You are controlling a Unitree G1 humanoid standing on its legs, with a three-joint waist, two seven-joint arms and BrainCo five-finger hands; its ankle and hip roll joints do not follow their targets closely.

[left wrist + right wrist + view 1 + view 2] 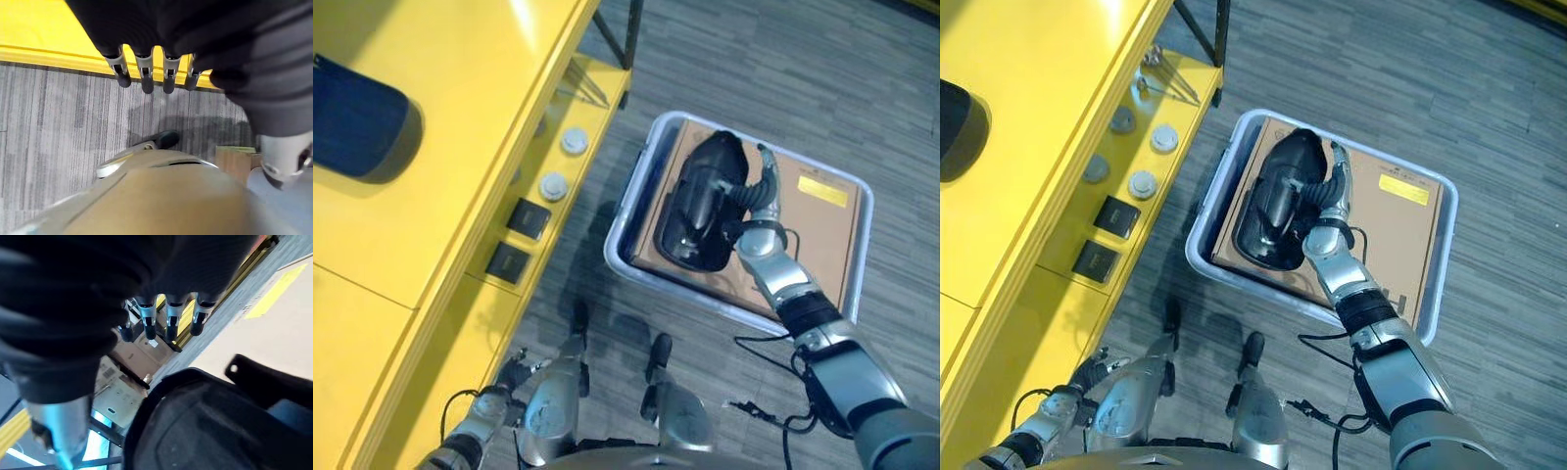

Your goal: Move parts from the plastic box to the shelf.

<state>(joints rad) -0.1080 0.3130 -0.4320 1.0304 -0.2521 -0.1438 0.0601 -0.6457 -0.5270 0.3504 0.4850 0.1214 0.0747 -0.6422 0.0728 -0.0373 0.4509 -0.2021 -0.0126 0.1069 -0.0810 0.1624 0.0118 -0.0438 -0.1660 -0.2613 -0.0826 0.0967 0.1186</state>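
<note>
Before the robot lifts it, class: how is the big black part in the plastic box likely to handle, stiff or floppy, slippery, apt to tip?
The black part looks like a moulded shell, so probably stiff. Its glossy curved surface may slip under the right hand beside it. Being long and rounded, resting on flat cardboard in the plastic box, it may rock or swing if held at one end.

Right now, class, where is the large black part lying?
In the left eye view, the black part lies on brown cardboard inside the plastic box on the floor, right of the yellow shelf, with the right hand beside it.
</note>
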